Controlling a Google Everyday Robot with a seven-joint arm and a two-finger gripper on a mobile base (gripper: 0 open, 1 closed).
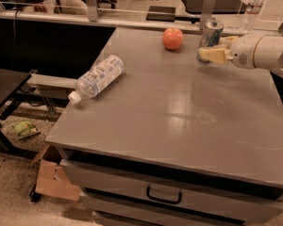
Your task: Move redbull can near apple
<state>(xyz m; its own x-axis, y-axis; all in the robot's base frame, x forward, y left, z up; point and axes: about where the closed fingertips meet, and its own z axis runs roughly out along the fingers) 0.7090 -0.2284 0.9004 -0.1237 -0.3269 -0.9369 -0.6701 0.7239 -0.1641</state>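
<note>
The redbull can (211, 31), slim, silver and blue, stands upright at the far right of the grey table (179, 112). My gripper (209, 50) reaches in from the right on a white arm and is shut on the can's lower part; one cream finger (214, 55) shows in front of the can, the other is hidden behind it. The orange-red apple (172, 38) sits on the table a short way to the left of the can, apart from it.
A clear plastic water bottle (96, 76) lies on its side at the table's left. A second bottle (253, 4) stands beyond the far edge. The table's drawer (164, 195) faces front. A cardboard box (51, 177) sits on the floor, lower left.
</note>
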